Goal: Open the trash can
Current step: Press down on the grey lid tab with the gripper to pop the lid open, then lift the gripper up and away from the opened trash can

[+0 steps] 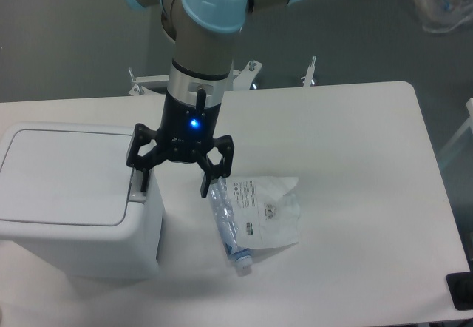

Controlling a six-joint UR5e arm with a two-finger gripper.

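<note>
Lying nearest on table [355,142]: clear bottle [230,232], cap toward front edge, partly under printed plastic bag [267,210]. Trash can [70,201] at front left, lid flat and shut. Gripper [174,180] above bin's right edge, fingers spread apart, holding nothing; left fingertip [142,182] at small grey tab. Arm rises behind, blue light lit.

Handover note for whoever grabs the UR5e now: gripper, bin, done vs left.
Gripper: open, holding nothing, at the right edge of the large boxy white plastic trash can; one finger is down at the small grey push tab, contact unclear.
Trash can: front-left on the white table, flat lid closed.
Clear blue-tinted plastic bottle and clear printed plastic bag lie just right of the can.
Done: approach.
Left: press the tab, get the lid open.
</note>
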